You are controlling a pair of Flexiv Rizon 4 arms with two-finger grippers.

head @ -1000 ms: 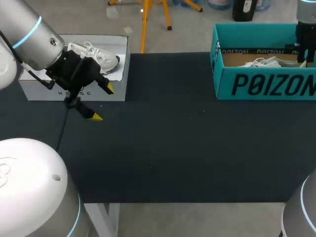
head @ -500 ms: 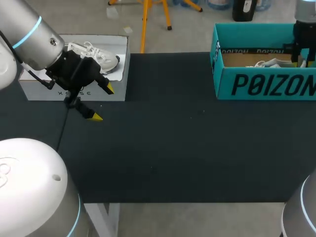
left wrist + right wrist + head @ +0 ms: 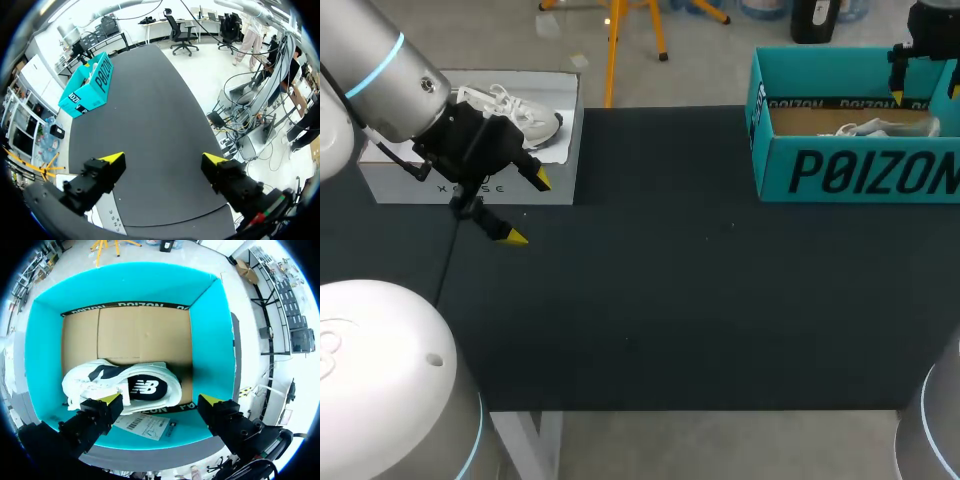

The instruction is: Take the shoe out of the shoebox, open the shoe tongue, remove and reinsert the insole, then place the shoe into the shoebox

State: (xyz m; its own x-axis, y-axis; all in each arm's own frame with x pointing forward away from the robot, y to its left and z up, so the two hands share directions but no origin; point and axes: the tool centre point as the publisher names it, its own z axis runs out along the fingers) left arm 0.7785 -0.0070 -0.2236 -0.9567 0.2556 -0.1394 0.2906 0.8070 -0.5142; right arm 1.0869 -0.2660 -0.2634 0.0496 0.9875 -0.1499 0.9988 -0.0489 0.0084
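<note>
The black table mat (image 3: 650,300) carries a teal cardboard shoebox (image 3: 860,175) at two o'clock, the white lace-up sneaker (image 3: 125,385) sitting upright inside (logo facing up). The right gripper (image 3: 925,92) hangs above it, yellow-tipped fingers wide apart and holding nothing; the left gripper (image 3: 528,208) hovers at ten o'clock, fingers equally spread.

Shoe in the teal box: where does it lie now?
The shoe sits upright inside the teal box at the far right of the table, against one long wall, below the open right end effector.
</note>
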